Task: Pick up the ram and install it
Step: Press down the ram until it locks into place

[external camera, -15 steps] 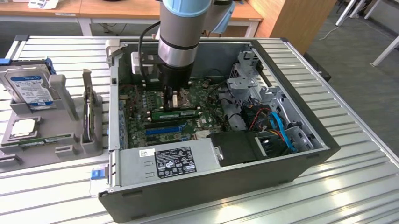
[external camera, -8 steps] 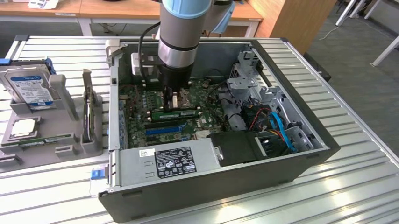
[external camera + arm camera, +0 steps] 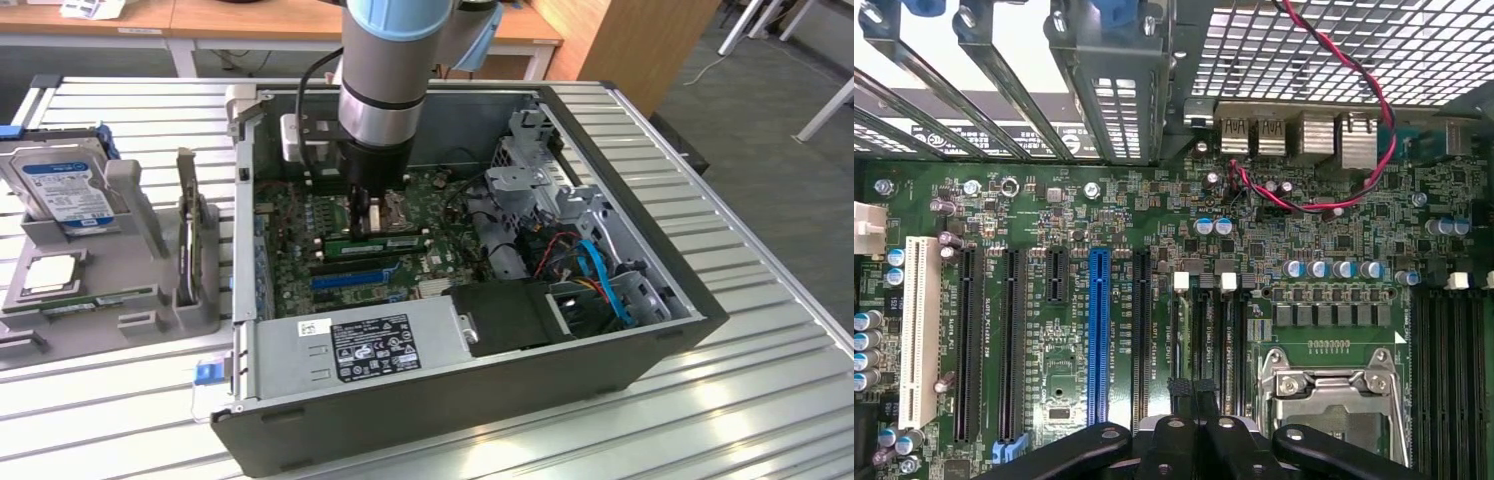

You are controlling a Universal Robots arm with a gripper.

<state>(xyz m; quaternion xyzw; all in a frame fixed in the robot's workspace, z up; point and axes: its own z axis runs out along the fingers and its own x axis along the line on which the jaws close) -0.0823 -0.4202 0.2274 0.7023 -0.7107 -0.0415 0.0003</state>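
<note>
Motherboard (image 3: 387, 240) lay inside the open computer case (image 3: 601, 360), with the arm reaching down into it. The gripper (image 3: 1199, 400) hung low over the board beside the CPU socket (image 3: 1334, 390), its fingers (image 3: 1179, 395) clenched together with nothing visible between them. The ram (image 3: 378, 243) stood upright in a slot on the board just below the gripper in the exterior view.

Motherboard (image 3: 400, 250) inside open case (image 3: 641, 345) — power supply (image 3: 360, 345) at near edge, drive tray (image 3: 80, 250) beside case.
</note>
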